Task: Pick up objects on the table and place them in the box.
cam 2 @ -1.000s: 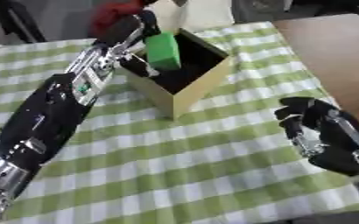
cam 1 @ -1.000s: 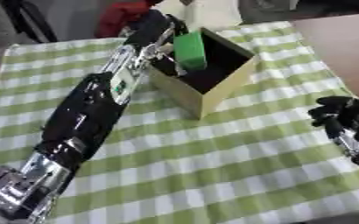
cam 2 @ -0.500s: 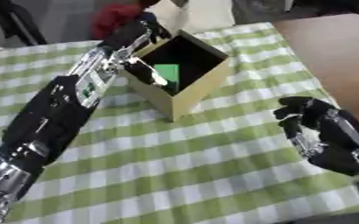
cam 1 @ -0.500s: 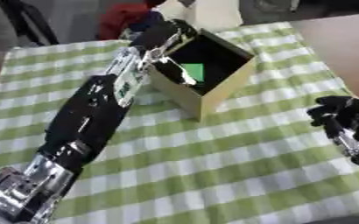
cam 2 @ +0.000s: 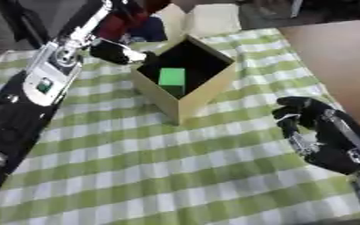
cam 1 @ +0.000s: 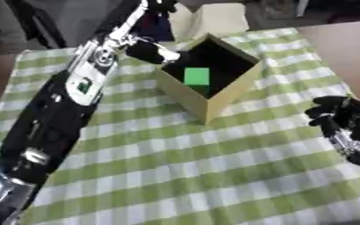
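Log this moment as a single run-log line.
left hand: at box rim, holding nothing | green block: inside box | right hand: idle at right, fingers curled | surface: green checked tablecloth

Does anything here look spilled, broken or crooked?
Nothing stands out. The green block lies inside the open box, which stands upright, turned at an angle to the checks of the cloth. Nothing looks spilled or damaged.

We see soft, even light on the green-and-white checked tablecloth, everything slightly blurred; the open tan cardboard box (its inside deep in shadow) shows no glare.
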`<state>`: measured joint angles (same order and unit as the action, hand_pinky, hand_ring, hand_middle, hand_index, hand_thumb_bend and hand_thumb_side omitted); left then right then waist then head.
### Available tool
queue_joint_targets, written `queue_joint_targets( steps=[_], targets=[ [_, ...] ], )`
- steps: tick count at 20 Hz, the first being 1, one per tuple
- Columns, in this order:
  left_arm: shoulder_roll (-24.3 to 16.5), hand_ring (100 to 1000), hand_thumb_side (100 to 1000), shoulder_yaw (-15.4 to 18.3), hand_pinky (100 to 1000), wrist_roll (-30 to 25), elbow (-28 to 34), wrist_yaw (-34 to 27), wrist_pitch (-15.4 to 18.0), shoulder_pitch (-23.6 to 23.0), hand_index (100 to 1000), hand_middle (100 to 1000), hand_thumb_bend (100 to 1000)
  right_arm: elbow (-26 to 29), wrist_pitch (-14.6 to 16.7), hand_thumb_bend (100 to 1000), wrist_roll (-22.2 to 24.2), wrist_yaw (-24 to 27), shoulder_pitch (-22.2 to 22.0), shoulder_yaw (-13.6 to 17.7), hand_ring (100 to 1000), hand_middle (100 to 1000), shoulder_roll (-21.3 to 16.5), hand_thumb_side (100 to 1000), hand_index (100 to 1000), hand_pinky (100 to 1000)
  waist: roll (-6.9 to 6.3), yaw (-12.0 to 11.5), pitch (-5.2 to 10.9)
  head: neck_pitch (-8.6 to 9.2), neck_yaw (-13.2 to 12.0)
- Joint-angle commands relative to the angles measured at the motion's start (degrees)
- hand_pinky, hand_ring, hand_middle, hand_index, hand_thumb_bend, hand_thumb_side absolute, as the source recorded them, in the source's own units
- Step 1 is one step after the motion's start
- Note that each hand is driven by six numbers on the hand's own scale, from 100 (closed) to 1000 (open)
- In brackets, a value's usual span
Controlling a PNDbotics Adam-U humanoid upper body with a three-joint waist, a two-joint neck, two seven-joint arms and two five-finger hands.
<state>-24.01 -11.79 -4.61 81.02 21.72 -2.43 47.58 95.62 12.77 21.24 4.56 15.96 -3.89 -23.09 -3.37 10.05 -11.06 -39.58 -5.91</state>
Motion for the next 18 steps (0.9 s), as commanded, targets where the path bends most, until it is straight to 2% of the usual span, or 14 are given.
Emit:
queue_joint_targets(
  steps=[1, 5, 10, 18],
  targets=[
    [-3.7, 596, 294, 1.8, 798, 1.4, 8.3, -7.6, -2.9, -3.5, 720, 581, 722, 1.2, 0.1, 100, -0.8, -0.3, 0.0, 1.1, 784, 613, -1.7, 351, 831, 695, 0.52, -0.6, 1.04, -0.55, 0.5],
    [-4.0, 595, 304, 3.7, 812, 3.1, 14.9, -12.6, -5.0, -11.0, 716, 578, 678, 2.0, 0.4, 100, -1.5, -0.3, -0.6, 1.8, 784, 614, -1.8, 347, 831, 695, 0.87, -1.5, 0.97, -0.86, 0.8],
    [-2.1, 596, 318, 5.5, 829, 4.9, 19.5, -17.7, -4.7, -18.7, 712, 576, 629, 3.1, 0.3, 100, -2.3, -0.2, -1.6, 2.6, 783, 613, -1.7, 343, 831, 695, 1.25, -2.7, 0.9, -1.96, 0.5],
    [2.1, 595, 342, 7.1, 840, 6.4, 21.6, -19.8, -4.7, -24.8, 710, 574, 590, 4.4, -0.1, 100, -3.4, 0.1, -2.4, 3.6, 783, 613, -1.0, 339, 830, 695, 1.48, -3.9, 0.92, -4.44, -0.6]
  ],
)
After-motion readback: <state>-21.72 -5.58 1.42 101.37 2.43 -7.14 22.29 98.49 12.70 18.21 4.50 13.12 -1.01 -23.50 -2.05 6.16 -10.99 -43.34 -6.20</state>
